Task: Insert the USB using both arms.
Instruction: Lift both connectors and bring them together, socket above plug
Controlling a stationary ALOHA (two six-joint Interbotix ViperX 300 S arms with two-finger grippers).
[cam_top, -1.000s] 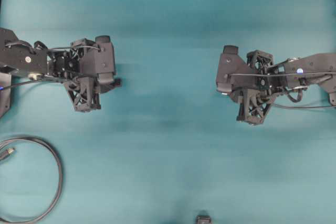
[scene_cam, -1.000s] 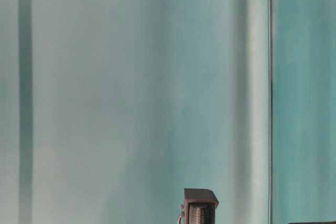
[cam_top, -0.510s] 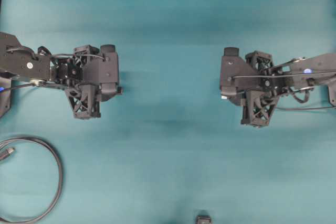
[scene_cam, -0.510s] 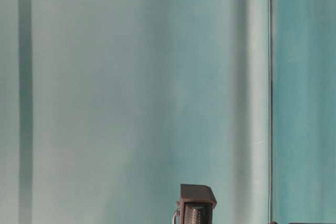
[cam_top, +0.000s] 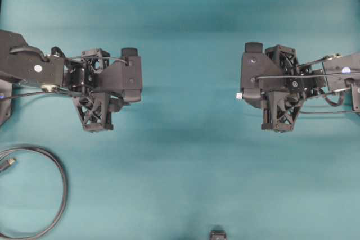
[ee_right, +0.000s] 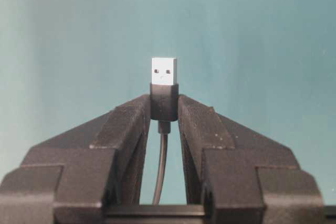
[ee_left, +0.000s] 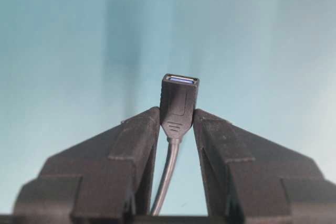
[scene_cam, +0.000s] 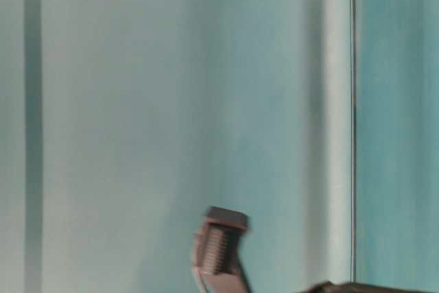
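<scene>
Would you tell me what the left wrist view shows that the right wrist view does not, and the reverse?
Only the left wrist view shows the left gripper shut on the dark socket end, its opening facing away. Only the right wrist view shows the right gripper shut on the USB, silvery tip protruding. Both show a thin cable trailing back between the fingers, over the teal table.
</scene>
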